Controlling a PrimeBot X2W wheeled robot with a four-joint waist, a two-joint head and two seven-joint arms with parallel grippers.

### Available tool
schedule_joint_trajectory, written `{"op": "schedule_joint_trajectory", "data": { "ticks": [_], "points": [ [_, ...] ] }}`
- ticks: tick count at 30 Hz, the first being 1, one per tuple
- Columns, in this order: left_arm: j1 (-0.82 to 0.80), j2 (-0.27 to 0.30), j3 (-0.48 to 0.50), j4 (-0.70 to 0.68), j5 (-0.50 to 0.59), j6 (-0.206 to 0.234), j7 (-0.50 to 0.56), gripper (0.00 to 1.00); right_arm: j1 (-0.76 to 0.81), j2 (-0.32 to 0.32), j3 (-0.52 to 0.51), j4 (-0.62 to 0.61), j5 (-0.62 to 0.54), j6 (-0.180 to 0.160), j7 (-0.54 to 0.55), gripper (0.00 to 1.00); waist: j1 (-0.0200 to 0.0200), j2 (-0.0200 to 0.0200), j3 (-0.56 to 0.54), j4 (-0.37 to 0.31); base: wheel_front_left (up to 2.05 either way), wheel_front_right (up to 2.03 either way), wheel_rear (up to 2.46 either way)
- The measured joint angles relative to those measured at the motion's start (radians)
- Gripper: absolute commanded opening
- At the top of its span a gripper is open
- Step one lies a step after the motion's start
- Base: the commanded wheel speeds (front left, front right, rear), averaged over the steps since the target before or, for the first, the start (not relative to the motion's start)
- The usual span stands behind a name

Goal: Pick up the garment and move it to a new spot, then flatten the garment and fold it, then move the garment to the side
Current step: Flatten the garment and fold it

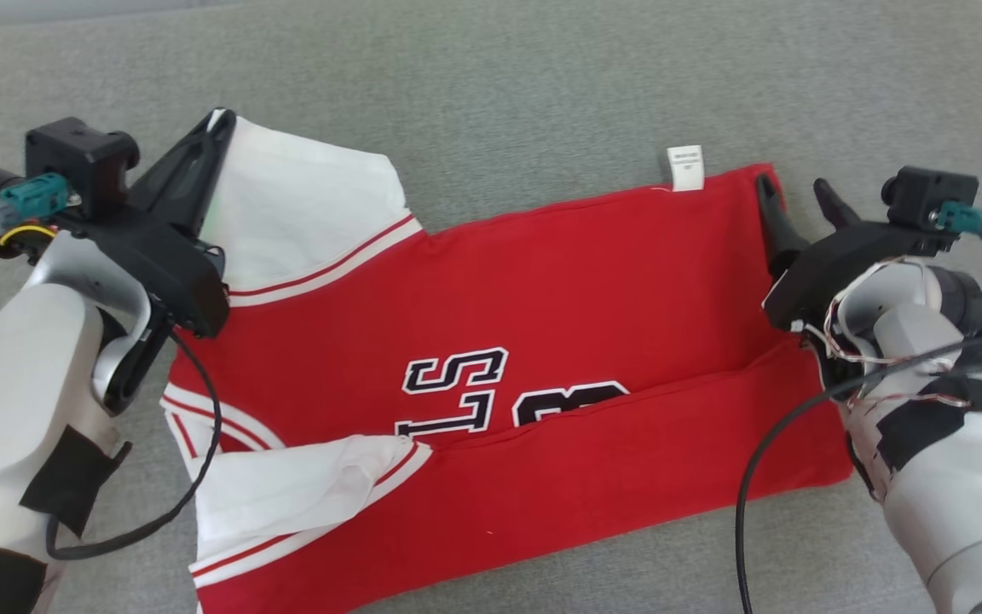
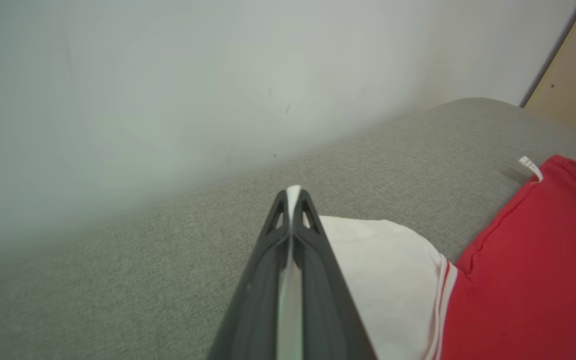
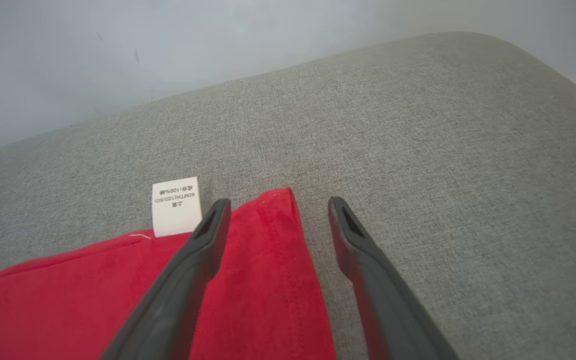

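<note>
The garment [image 1: 542, 281] is a red jersey with white sleeves, black lettering and a white care label [image 1: 685, 167], spread on the grey cushion with its lower part folded up. My left gripper [image 1: 220, 115] is shut on the far white sleeve [image 1: 303, 196]; a strip of white cloth shows between its closed fingers [image 2: 293, 210]. At the garment's far right corner [image 3: 278, 210], my right gripper [image 1: 794, 189] is open, one finger [image 3: 208, 235] over the red cloth and the other [image 3: 353, 235] over bare cushion.
The grey cushion [image 1: 491, 77] stretches well beyond the garment on the far side. A pale wall [image 2: 168, 75] rises behind it. The cushion's right edge curves down near the right arm [image 3: 543, 65]. A second white sleeve [image 1: 286, 495] lies near the front left.
</note>
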Motion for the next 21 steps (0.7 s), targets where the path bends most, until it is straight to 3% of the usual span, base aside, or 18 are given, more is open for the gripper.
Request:
{"op": "schedule_joint_trajectory", "data": {
  "ticks": [5, 9, 11, 12, 13, 14, 21],
  "points": [
    [0.007, -0.006, -0.009, -0.072, -0.002, 0.016, 0.017, 0.0, -0.066, -0.008, 0.032, 0.084, 0.024, 0.0, 0.007, 1.0, 0.0, 0.0, 0.015, 0.03, 0.0, 0.0, 0.0],
    [0.02, -0.007, -0.014, -0.11, -0.004, 0.022, 0.027, 0.0, -0.111, -0.01, 0.058, 0.153, 0.037, 0.0, 0.025, 0.91, 0.0, 0.0, 0.03, 0.048, 0.0, 0.0, 0.0],
    [0.02, -0.008, -0.016, -0.126, -0.006, 0.026, 0.034, 0.0, -0.131, -0.013, 0.066, 0.181, 0.044, 0.0, 0.022, 0.79, 0.0, 0.0, 0.038, 0.056, 0.0, 0.0, 0.0],
    [0.02, -0.008, -0.018, -0.132, -0.007, 0.026, 0.034, 0.0, -0.142, -0.014, 0.069, 0.196, 0.047, 0.0, 0.018, 0.48, 0.0001, 0.0, 0.042, 0.06, 0.0, 0.0, 0.0],
    [0.02, -0.009, -0.019, -0.139, -0.007, 0.027, 0.034, 0.0, -0.15, -0.017, 0.069, 0.21, 0.049, 0.0, 0.009, 0.28, 0.0, 0.0, 0.045, 0.064, 0.0, 0.0, 0.0],
    [0.02, -0.009, -0.019, -0.145, -0.007, 0.028, 0.034, 0.0, -0.159, -0.02, 0.072, 0.223, 0.049, 0.0, -0.003, 0.0, 0.0, 0.0, 0.049, 0.067, 0.0, 0.0, 0.0],
    [0.036, 0.008, -0.006, -0.172, -0.014, 0.044, 0.018, 0.0, -0.175, -0.023, 0.102, 0.263, 0.056, 0.0, -0.078, 0.0, 0.0001, 0.0, 0.048, 0.08, 0.0, 0.0, 0.0]
  ]
}}
